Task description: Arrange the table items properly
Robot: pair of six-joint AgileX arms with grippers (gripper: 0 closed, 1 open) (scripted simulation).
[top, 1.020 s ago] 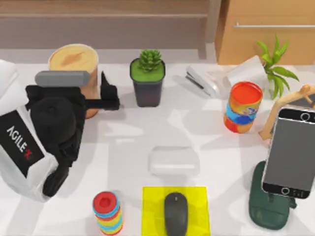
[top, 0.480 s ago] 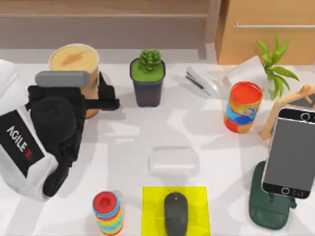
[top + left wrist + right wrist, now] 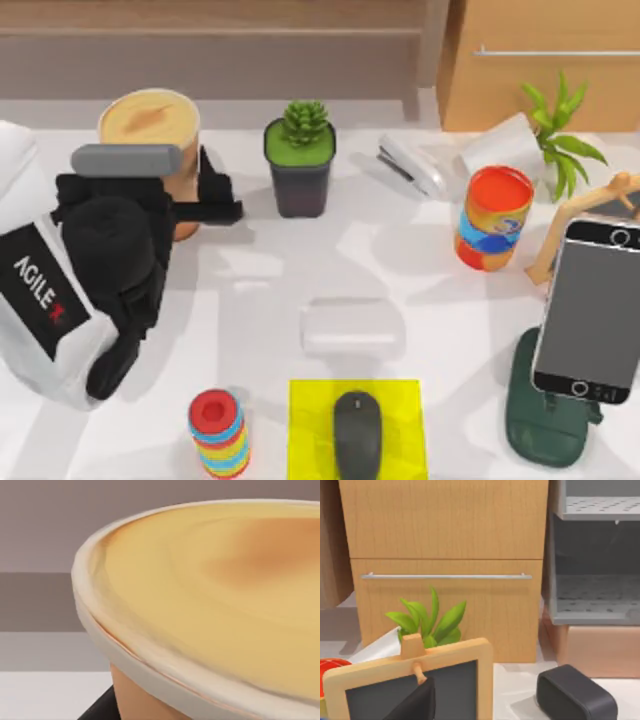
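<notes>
The tall tan drink cup [image 3: 150,120] with a foamy top stands at the back left. My left gripper [image 3: 180,195] is around its body, shut on it, with one black finger [image 3: 215,190] against the cup's right side. In the left wrist view the cup's foamy top [image 3: 210,595] is very close. The dark grey mouse [image 3: 357,435] lies on a yellow mat [image 3: 405,400] at the front centre. The black smartphone [image 3: 590,310] leans upright on a dark green stand [image 3: 545,430] at the right. A dark part of my right gripper [image 3: 414,702] shows in the right wrist view.
A succulent in a black pot [image 3: 300,160] stands just right of the cup. A colourful can [image 3: 493,218], a stapler [image 3: 410,168], a leafy plant [image 3: 560,125] and a wooden stand [image 3: 590,205] crowd the back right. A pale box [image 3: 352,327] and a striped red-topped can [image 3: 220,435] sit near the front.
The left gripper's visible finger has shifted slightly left, closing against the cup's side. Everything else is where it was.
</notes>
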